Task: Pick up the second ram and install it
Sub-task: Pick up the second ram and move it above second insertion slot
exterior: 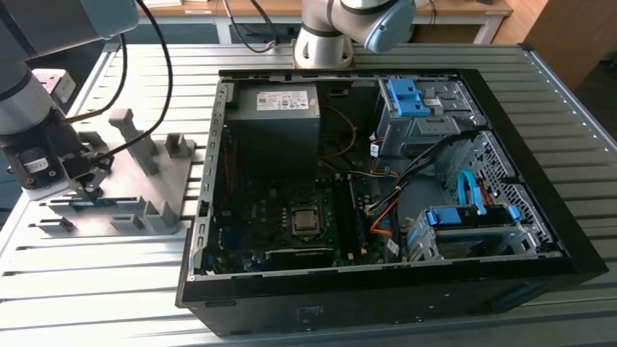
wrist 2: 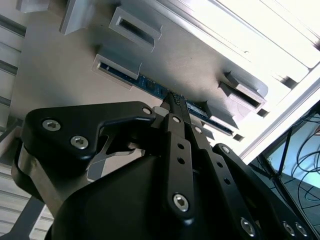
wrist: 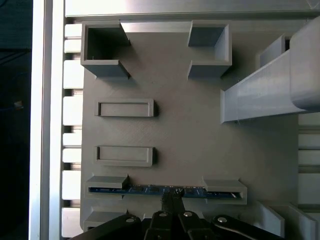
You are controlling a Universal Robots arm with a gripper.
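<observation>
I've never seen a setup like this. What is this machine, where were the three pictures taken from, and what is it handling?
It is a robot arm with a gripper at its end. The exterior view looks at the whole table from off the arm. Both wrist views come from cameras riding near the gripper. On the table lie an open computer case and a grey holder. The second ram, a memory stick, stands in the holder's slots, and the gripper is right at it.

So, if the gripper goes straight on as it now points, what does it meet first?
Probably the second ram, standing on edge in the grey holder: the gripper points at its middle, very near. Whether they touch, I cannot tell.
</observation>
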